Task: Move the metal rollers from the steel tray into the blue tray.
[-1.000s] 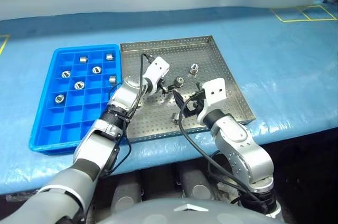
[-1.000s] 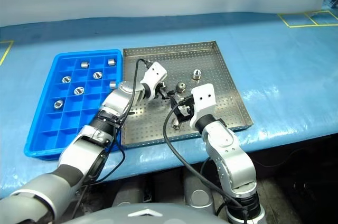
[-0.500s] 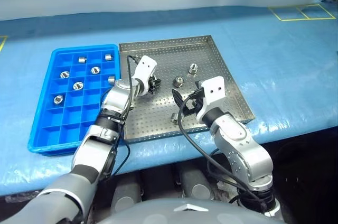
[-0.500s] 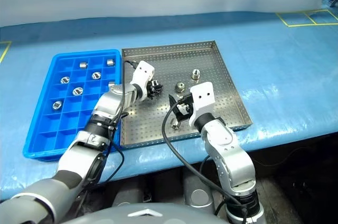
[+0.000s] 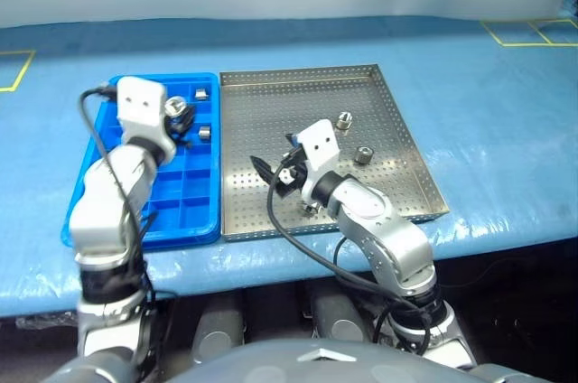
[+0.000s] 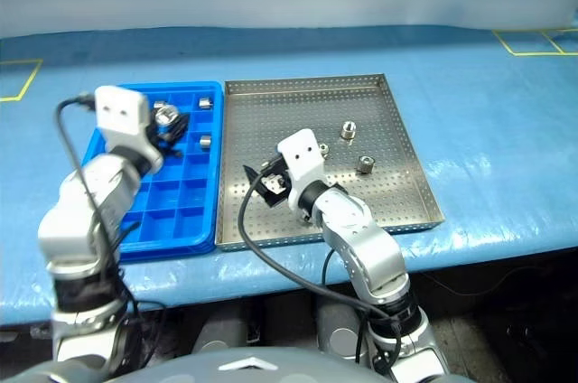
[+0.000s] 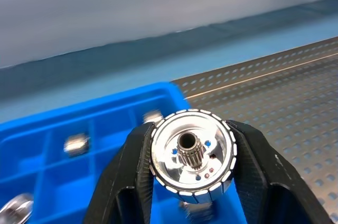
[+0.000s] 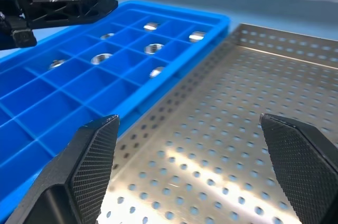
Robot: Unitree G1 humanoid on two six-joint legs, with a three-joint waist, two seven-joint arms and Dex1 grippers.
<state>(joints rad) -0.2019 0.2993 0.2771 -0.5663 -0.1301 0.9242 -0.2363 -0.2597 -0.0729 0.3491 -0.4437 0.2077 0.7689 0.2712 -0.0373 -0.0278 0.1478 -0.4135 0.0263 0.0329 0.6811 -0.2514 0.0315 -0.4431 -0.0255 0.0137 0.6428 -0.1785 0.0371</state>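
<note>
Already several rollers [image 8: 101,58] in blue tray [image 8: 58,113]

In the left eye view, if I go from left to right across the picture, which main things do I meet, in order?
Blue tray → left gripper holding a metal roller → steel tray → right gripper → two loose rollers and.

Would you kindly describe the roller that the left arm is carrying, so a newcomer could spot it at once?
Find the blue tray, left of the steel tray. Over its far end the left gripper grips one roller in its jaws. Unlike the rollers lying in compartments or loose on the steel, it is clamped between two black fingers.
</note>
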